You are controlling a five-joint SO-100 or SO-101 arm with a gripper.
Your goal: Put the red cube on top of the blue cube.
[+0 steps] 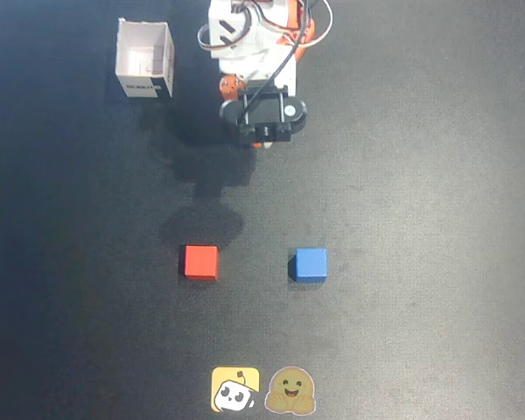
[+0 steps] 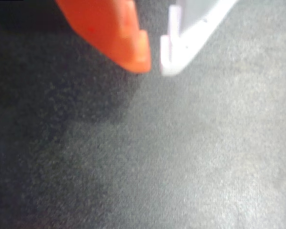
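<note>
In the overhead view, a white open-topped box (image 1: pixel 145 59) is seen at about eleven o'clock on the dark table (image 1: pixel 420 219). To its right, at twelve o'clock, the arm (image 1: pixel 258 52) is folded near the top edge, and its shadow is cast below it toward the centre. The red cube (image 1: pixel 200 262) is placed on the mat at about seven o'clock from the centre, well apart from the arm. The blue cube (image 1: pixel 311 264) is set to its right, at about five o'clock, level with the red one and separated from it by bare mat. Two small stickers (image 1: pixel 263 390) are found at six o'clock. In the wrist view, the gripper (image 2: pixel 155 64) is shown with its orange and white fingertips nearly pressed together, only a narrow slit left between them, and nothing is held.
</note>
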